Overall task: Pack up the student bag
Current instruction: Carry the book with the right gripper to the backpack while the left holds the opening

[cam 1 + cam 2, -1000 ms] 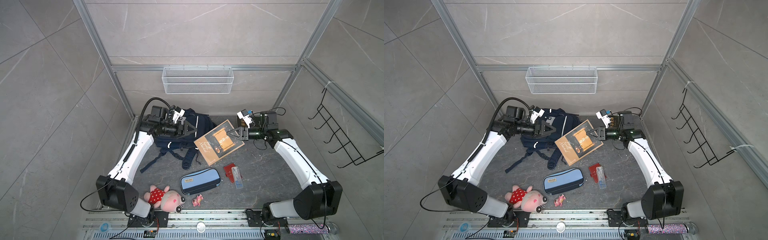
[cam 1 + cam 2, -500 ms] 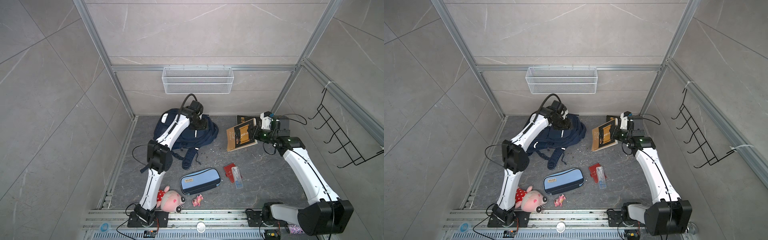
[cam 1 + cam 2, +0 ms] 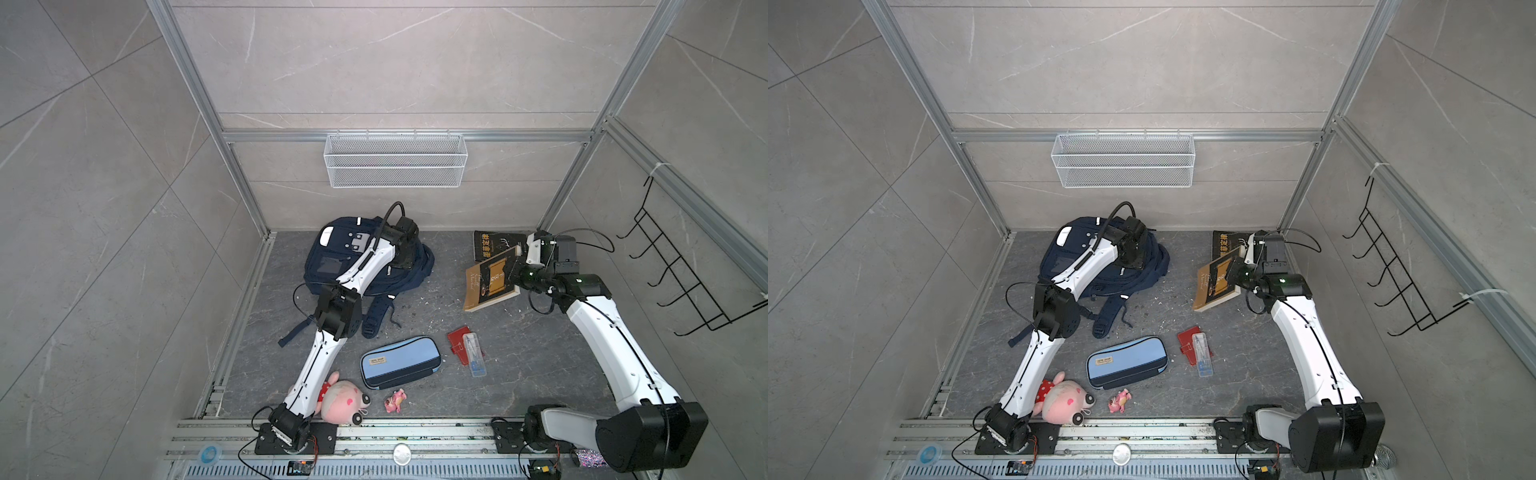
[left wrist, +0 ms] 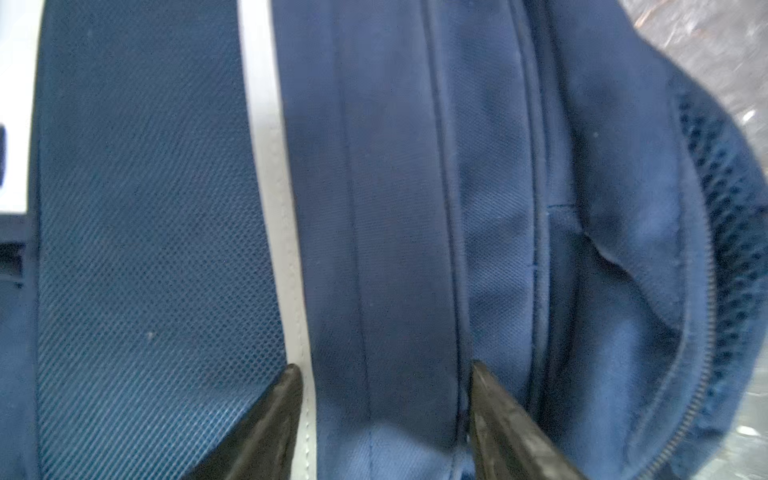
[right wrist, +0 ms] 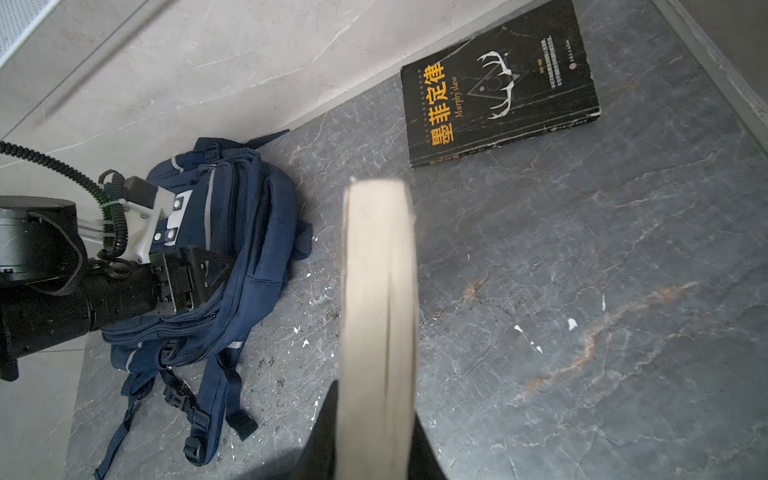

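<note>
Top views both: bag (image 3: pixel 328 266) flat on the floor, far and left of centre, close to the back wall, straps trailing toward the near side. Left gripper (image 4: pixel 382 365) down on its right half, jaws spread to either side of a navy fabric band next to a white stripe, nothing pinched yet. Zip teeth bared along one edge, so probably part open there.

Right gripper (image 5: pixel 374 436) clamped on a brown book (image 3: pixel 490 282), tilted on edge just over the floor, well right of the bag. Black book (image 3: pixel 494 245) flat at the far right by the wall. Case (image 3: pixel 401 361) and plush (image 3: pixel 343 401) near, with small bits between and beside them, all unpacked.

Judged as opening the bag for the first book. Next: closing on the fabric by the zip, lifting to gape the mouth, then carrying the brown book left and sliding it in edge first. Calls for a firm pinch on one layer only, and a left arm kept out of the book's path.

Against a second ago: left arm then swung wide along the left side and reaching the bag from the left, now folded at the elbow and over the bag from the near side. Brown book then face-up at the middle beside the bag, now drawn back right. Black book then unseen, now plain. Bag much where it was.
</note>
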Tool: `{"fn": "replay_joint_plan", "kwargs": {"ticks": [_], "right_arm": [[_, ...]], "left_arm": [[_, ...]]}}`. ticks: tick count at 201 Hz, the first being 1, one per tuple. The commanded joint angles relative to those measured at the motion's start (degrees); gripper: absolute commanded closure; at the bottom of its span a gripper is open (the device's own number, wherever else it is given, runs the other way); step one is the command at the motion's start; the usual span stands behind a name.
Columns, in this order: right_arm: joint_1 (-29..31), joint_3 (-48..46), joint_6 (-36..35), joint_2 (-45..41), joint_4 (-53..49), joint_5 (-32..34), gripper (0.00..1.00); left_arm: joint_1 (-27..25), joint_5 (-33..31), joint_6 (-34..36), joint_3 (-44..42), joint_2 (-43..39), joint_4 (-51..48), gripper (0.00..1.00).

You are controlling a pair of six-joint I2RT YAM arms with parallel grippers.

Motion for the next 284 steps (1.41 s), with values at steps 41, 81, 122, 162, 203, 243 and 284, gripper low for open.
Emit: {"fn": "replay_joint_plan", "kwargs": {"ticks": [41,81,122,162,203,243,284], "right_arm": [[0.22,4.68,1.36,-0.27,-1.87,0.97,1.0],[0.24,4.31,1.0,-2.05,-3.56,1.96,1.0],[0.2,2.66,3.54,-4.16,-1.59,1.38,1.0],[0.33,0.18,6.33,-5.52,8.49,-4.85,1.0],[0.42,-2.88,14.63,-3.86,16.28,-7.18,1.0],[2.26,-5.01,24.18,0.26,27.28,-11.21,1.0],[5.18,-7.48,32.07,5.76,36.38,-12.42,1.0]], "left_arm": [[-2.19,-9.16,0.62,-3.36,1.74,3.24,0.56],[-2.58,-8.71,-0.08,-2.52,-0.2,3.65,0.96],[-2.65,-7.55,-0.96,-3.94,-6.04,2.73,1.0],[-2.37,-4.31,-0.66,-10.37,-18.05,4.83,1.0],[-0.67,6.97,-1.32,-12.83,-27.35,7.35,1.0],[0.56,22.15,-4.25,-21.41,-36.47,17.96,1.0],[1.87,32.26,-10.58,-29.98,-43.12,30.67,1.0]]}}
